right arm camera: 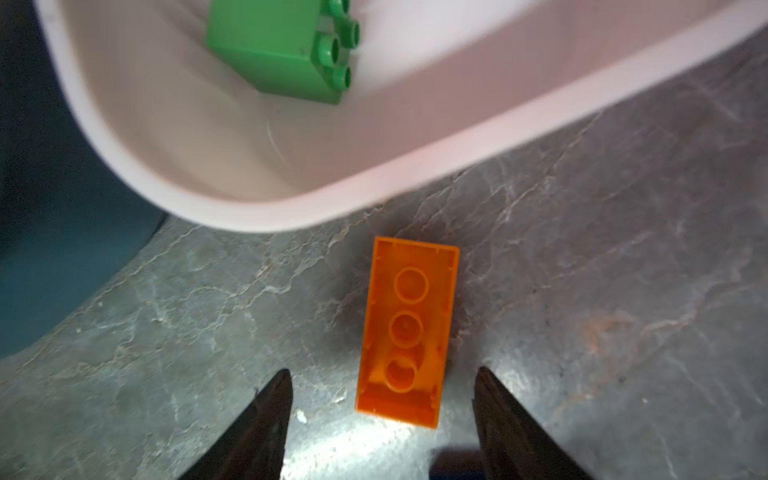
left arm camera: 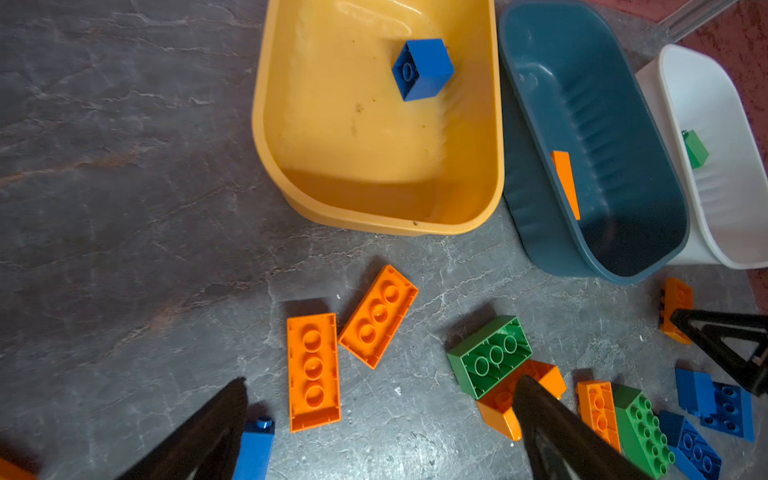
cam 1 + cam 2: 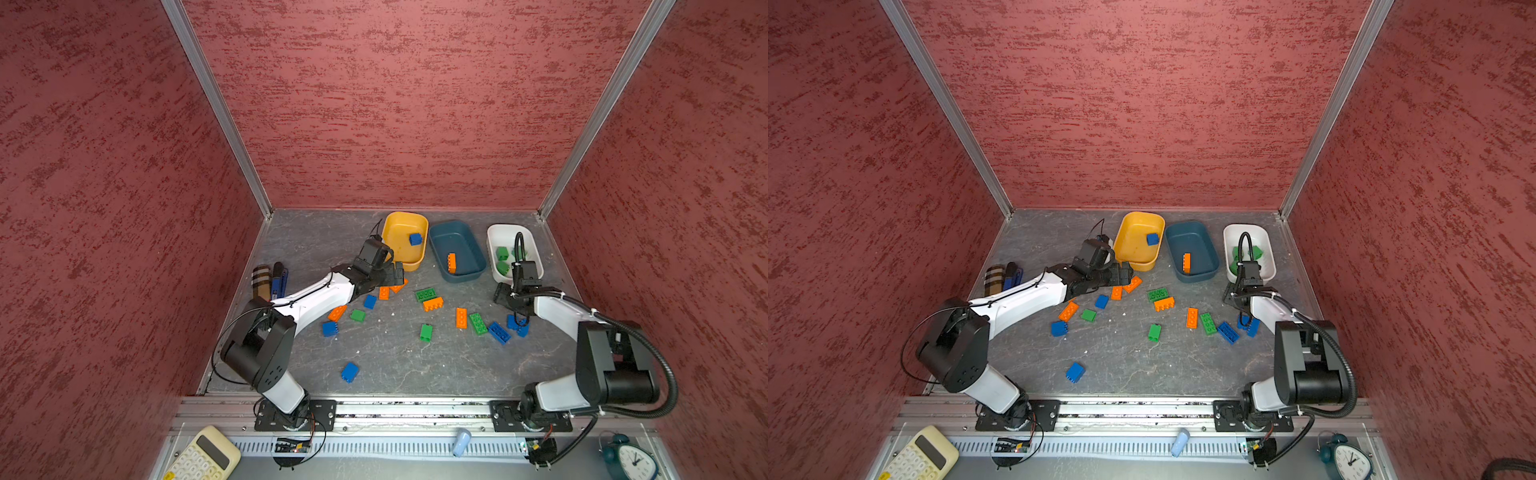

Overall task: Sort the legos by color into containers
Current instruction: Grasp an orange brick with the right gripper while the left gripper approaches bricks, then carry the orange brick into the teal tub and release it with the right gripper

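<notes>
Right gripper point(image 1: 382, 386), released, frames an upturned orange brick point(image 1: 409, 332) off-centre, height unclear; closing could skew it. Left gripper point(image 2: 382, 379) gapes empty.

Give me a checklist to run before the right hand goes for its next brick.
1. Right hand open and empty: ok.
2. Orange brick lined up between its fingers: ok.
3. That brick clear of the white tub: cannot tell; the rim looks very close.
4. Teal tub holds only orange: ok.
5. Left hand open and well apart from the right one: ok.
6. Table cleared: not ok; loose bricks lie there.
</notes>
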